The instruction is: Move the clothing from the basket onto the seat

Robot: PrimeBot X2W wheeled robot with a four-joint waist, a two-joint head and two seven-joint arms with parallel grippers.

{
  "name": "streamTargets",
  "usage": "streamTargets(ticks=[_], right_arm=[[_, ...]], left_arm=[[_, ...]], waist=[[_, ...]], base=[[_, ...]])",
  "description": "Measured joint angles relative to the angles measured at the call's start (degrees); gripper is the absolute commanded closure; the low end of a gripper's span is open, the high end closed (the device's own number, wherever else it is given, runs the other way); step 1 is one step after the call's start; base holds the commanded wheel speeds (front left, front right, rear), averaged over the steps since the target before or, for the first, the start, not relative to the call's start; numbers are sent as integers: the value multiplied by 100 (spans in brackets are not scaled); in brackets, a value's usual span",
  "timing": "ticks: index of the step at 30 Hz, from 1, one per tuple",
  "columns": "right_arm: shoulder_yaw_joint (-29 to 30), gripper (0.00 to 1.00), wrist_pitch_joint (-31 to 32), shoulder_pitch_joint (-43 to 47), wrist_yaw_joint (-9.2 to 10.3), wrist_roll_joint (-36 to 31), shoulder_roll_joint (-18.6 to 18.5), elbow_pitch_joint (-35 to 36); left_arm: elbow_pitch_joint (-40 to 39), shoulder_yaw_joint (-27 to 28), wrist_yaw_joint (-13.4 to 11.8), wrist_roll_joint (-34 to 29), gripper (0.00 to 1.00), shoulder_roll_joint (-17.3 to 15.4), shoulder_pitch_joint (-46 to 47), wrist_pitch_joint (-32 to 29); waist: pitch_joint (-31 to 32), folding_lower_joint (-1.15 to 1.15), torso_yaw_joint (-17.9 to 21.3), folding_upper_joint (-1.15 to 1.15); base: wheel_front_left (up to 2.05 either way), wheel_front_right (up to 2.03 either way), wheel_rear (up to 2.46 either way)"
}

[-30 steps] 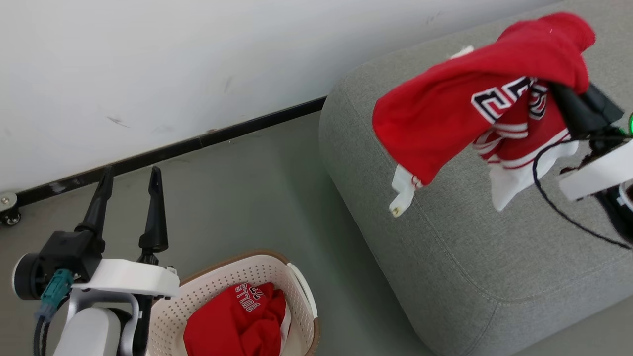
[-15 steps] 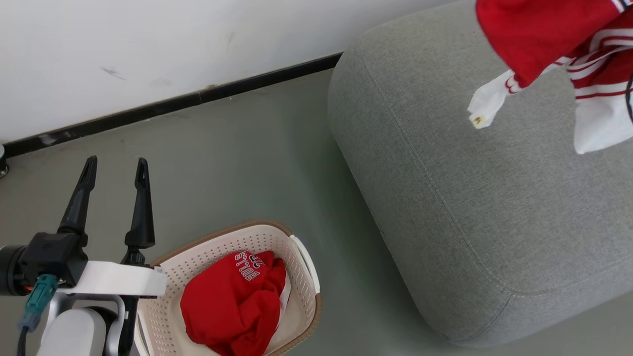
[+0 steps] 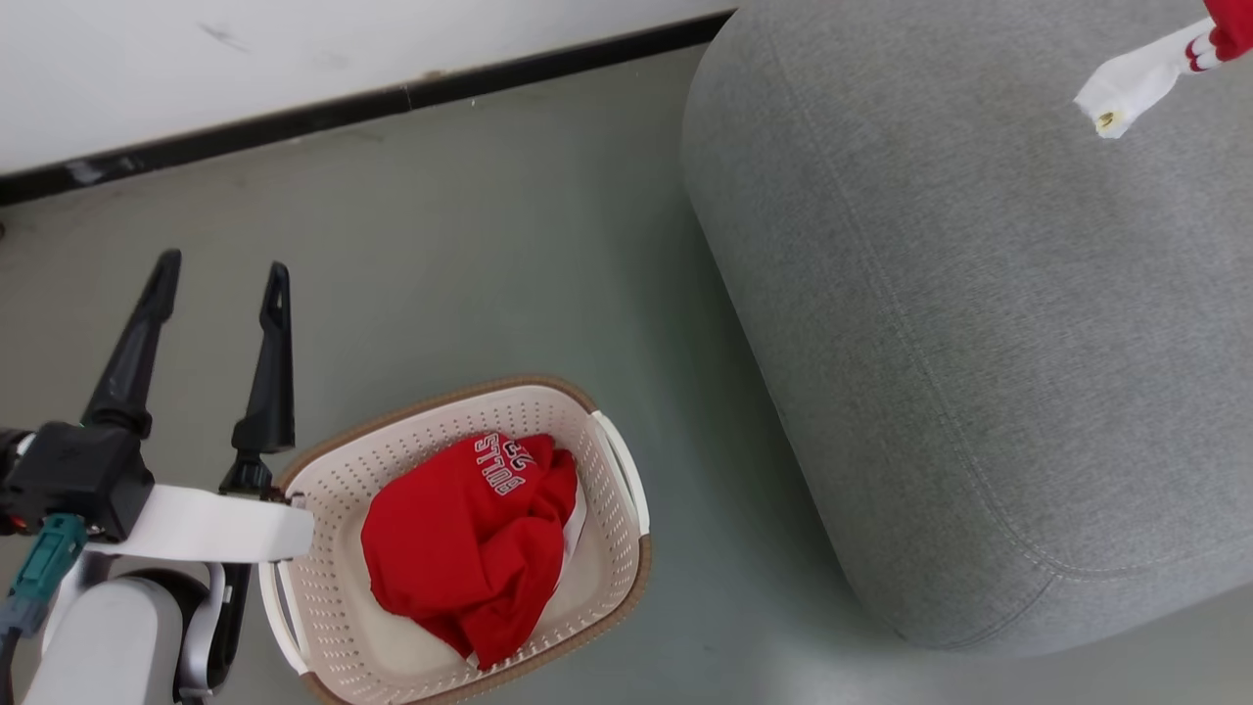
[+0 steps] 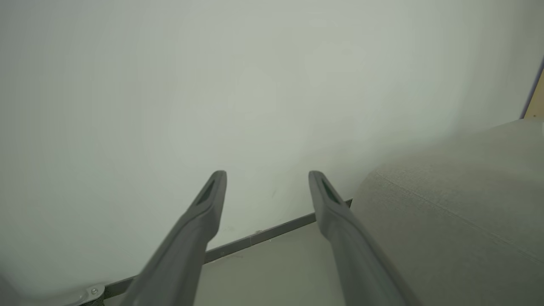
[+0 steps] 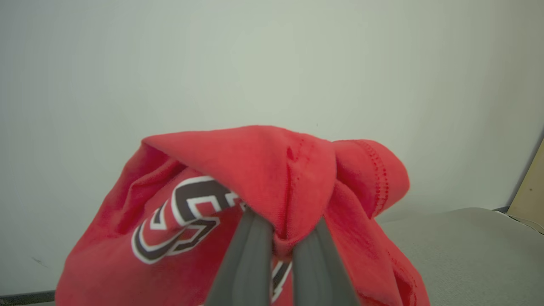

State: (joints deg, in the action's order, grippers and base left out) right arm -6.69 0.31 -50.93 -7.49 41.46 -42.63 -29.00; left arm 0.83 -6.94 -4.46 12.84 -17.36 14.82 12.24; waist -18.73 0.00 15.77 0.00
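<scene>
"BULLS" in black-and-white letters sits at the twelve o'clock end of the red jersey (image 3: 460, 539) crumpled in the basket (image 3: 609, 548). There's a 2 beside it, the rest lost in a fold. On the red garment (image 5: 255, 170), right wrist view, there's a big black-and-white numeral at eight o'clock, too folded to read.

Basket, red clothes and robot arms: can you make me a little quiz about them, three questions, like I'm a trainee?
1. True or false: the basket is empty.
2. What is pinched in the right end effector? A) a red jersey B) a basket handle C) nothing
3. Fill the gap: the left end effector has its fingers ____ and holds nothing.

Key
1. False: red clothing lies crumpled inside it.
2. A
3. open
</scene>
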Motion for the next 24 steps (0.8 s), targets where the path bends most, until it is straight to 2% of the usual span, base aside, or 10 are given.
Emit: streamTargets(ticks=[12,24], right_arm=[[42,100,-248,-96,0,8,-1,-472],[68,100,-758,-83,0,4,91,-1020]], left_arm=[[-257,-60,53,-53,0,-55,294,-171],[-386,-133,70,-149,0,-143,470,-356]], waist=[[-504,0,-127,0],[-932,0,-185,0]], base=[[0,0,0],[0,0,0]])
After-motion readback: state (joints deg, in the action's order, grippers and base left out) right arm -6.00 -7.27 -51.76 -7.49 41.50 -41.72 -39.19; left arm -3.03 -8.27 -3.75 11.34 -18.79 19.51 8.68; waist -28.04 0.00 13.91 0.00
